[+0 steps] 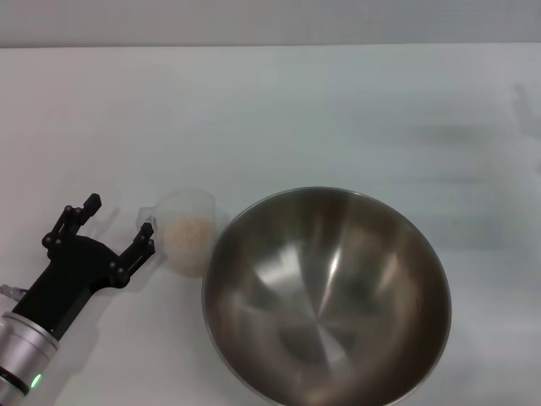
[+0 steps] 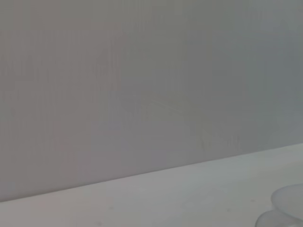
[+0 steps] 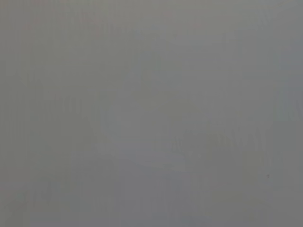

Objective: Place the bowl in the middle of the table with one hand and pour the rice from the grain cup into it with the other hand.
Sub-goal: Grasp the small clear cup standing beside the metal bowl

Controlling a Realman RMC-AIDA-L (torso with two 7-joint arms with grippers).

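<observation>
- Your left pincer [image 1: 112, 233] sits at the near left of the desk [image 1: 338, 110], fingers spread wide, one fingertip right beside the grain cup [image 1: 188, 230].
- The bowl [image 1: 326, 296] rests near centre, empty, close to the cup on its right side.
- The rice [image 1: 187, 233] lies inside the cup.
- Risk: a misaligned close could tip the light cup and scatter grains.
- The right pincer is not in view.
- No readable markings.
</observation>
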